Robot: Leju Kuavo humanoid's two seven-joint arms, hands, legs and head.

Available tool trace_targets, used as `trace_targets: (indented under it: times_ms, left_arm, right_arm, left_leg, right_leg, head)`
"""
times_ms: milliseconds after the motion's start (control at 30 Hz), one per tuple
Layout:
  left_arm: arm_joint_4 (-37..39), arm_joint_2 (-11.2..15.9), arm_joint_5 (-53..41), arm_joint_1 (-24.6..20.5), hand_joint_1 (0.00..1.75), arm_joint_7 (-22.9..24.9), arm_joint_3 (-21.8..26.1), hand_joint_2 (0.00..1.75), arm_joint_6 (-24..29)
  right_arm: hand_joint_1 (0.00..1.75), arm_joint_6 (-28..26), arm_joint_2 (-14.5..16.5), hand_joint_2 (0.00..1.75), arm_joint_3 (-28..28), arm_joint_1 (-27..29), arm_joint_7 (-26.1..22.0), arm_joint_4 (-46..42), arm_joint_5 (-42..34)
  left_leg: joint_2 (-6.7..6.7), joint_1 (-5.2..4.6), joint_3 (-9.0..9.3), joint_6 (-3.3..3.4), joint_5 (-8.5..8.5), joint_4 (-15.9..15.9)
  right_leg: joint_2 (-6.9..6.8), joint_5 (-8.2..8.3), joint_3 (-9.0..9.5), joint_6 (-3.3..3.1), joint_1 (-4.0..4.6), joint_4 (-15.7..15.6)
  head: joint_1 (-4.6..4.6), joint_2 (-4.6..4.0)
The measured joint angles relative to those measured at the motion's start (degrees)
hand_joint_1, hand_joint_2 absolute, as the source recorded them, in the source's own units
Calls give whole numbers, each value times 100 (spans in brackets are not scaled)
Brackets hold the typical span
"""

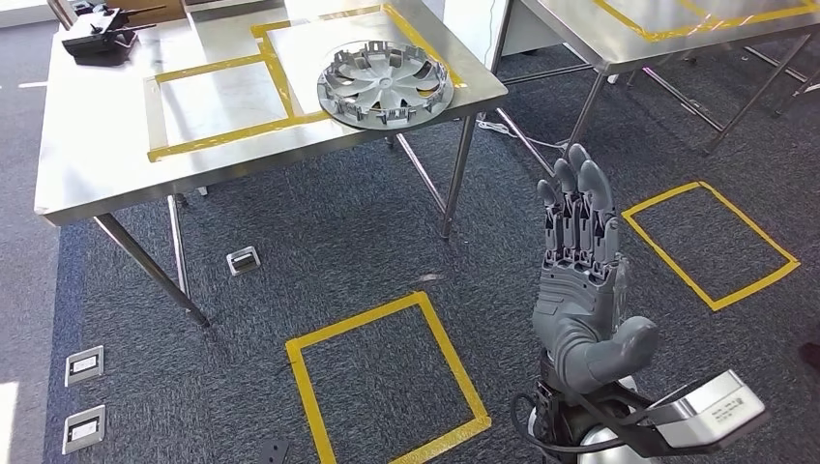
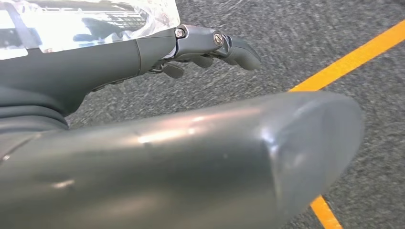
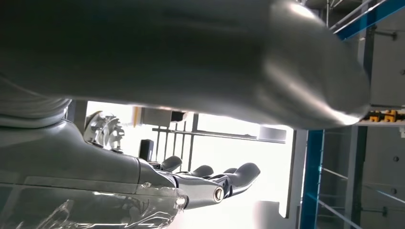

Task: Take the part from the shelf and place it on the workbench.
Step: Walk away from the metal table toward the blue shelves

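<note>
Part (image 1: 385, 84), a grey wheel-cover disc with spokes and clips round its rim, lies flat on the steel workbench (image 1: 116, 155), at the near right corner of the top, overlapping the yellow tape outline (image 1: 218, 135) marked there.

Nearest the robot, the right hand (image 1: 583, 290) is raised over the floor, palm up, fingers straight and together, thumb out to the side, holding nothing. In the left wrist view the left hand (image 2: 200, 47) hangs over the carpet with its fingers loosely extended and nothing in them.

Dark grey carpet (image 1: 338, 242) covers the floor. A yellow tape square (image 1: 387, 382) is marked just ahead of the robot, and another (image 1: 711, 242) lies to the right. 2 floor sockets (image 1: 84, 396) sit at the left edge, with a third (image 1: 243, 259) under the bench.

Farther off, a dark tool (image 1: 97, 39) rests on the bench's far left corner, well apart from the disc. A second steel table (image 1: 658, 29) stands at the upper right, also taped in yellow.
</note>
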Motion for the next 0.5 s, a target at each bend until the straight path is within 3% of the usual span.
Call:
trace_targets:
  times_ms: [33,67,133,200,300,367,400,433,500]
  left_arm:
    - [0,1,10,2,0,29,0,0,-2]
    - [0,2,19,3,0,59,0,0,-5]
    - [0,-1,31,2,0,123,-1,0,-13]
    - [-1,-5,45,-8,0,193,-13,0,-16]
    - [-7,-14,63,-25,0,292,-47,0,-38]
    - [-13,-20,64,-27,0,344,-74,0,-48]
    - [-18,-21,64,-31,0,370,-91,0,-48]
    - [-22,-22,62,-36,0,398,-108,0,-49]
    - [-32,-26,51,-44,0,469,-137,0,-50]
  right_arm:
    - [0,6,1,0,-1,9,13,9,-41]
    - [0,19,2,0,-1,14,35,23,-83]
    - [0,65,12,0,-1,2,98,84,-174]
    - [0,130,48,0,6,-49,188,217,-272]
    - [0,279,132,0,23,-112,380,528,-479]
    - [0,430,205,0,34,-151,485,814,-657]
    - [0,517,256,0,40,-181,521,998,-758]
    - [0,611,315,0,46,-207,568,1204,-875]
    - [0,804,431,0,65,-233,701,1688,-1112]
  left_leg:
    - [1,-5,-15,2,7,7]
    - [1,-9,-26,0,10,15]
    - [-3,-13,-35,-8,11,30]
    - [-5,-32,-60,-50,19,45]
    - [0,-33,-143,-160,74,49]
    - [-6,-26,-175,-229,10,102]
    - [-11,-29,-182,-221,-46,137]
    - [-16,-30,-172,-154,-37,121]
    - [-19,-29,-122,-114,29,28]
  right_leg:
    - [0,-39,-55,4,0,189]
    - [0,26,-17,-1,0,181]
    - [0,377,316,-41,6,-395]
    - [-1,599,644,-98,27,-1048]
    - [0,592,704,-180,55,-1324]
    - [-10,633,693,-243,34,-1377]
    - [-7,640,695,-249,29,-1398]
    - [-8,632,694,-252,36,-1389]
    - [-1,593,694,-238,69,-1353]
  head:
    - [1,0]
    - [2,0]
    - [7,0]
    - [9,0]
    - [8,0]
    - [2,0]
    - [-14,0]
    - [-39,0]
    - [-71,0]
